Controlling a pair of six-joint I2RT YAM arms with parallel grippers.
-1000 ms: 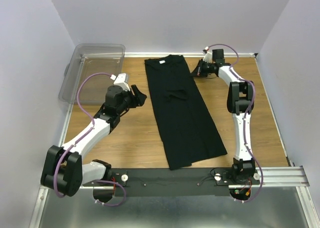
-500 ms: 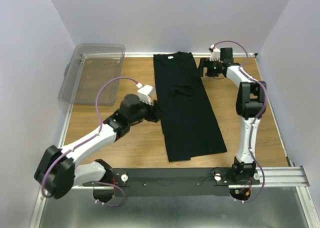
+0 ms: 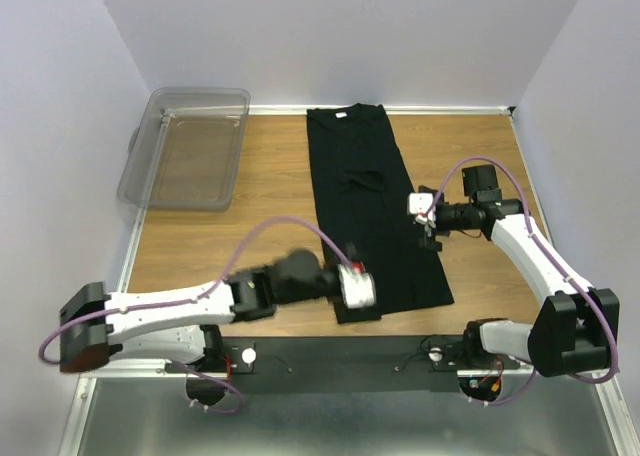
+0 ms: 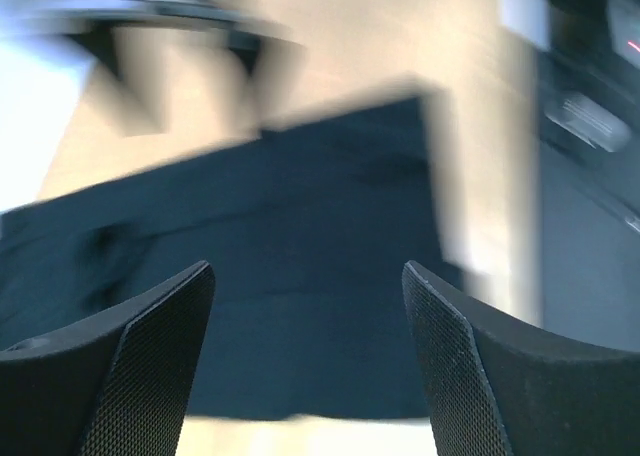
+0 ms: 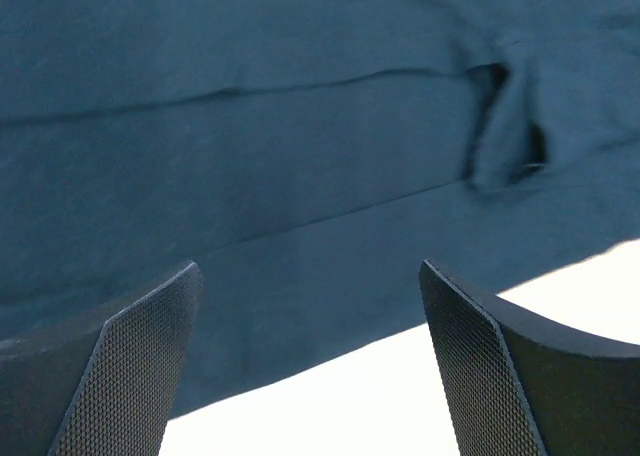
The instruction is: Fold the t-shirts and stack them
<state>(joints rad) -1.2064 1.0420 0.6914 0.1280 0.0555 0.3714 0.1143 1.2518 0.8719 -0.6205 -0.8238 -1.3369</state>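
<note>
The left pincer [image 4: 306, 272] is spread, empty — black t-shirt [image 3: 372, 221] beneath and ahead of it. The right pincer [image 5: 308, 268] is spread too — shirt edge directly below.

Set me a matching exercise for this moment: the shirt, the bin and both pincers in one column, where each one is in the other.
Things
1. t-shirt
2. clear bin
3. left pincer
4. right pincer

Places
A. open, at the shirt's right edge, about halfway along it
B. at the table's far left corner
C. lying as a long strip down the middle of the table, collar at the far end
D. open, over the shirt's near end

Pairs: 1-C, 2-B, 3-D, 4-A
</note>
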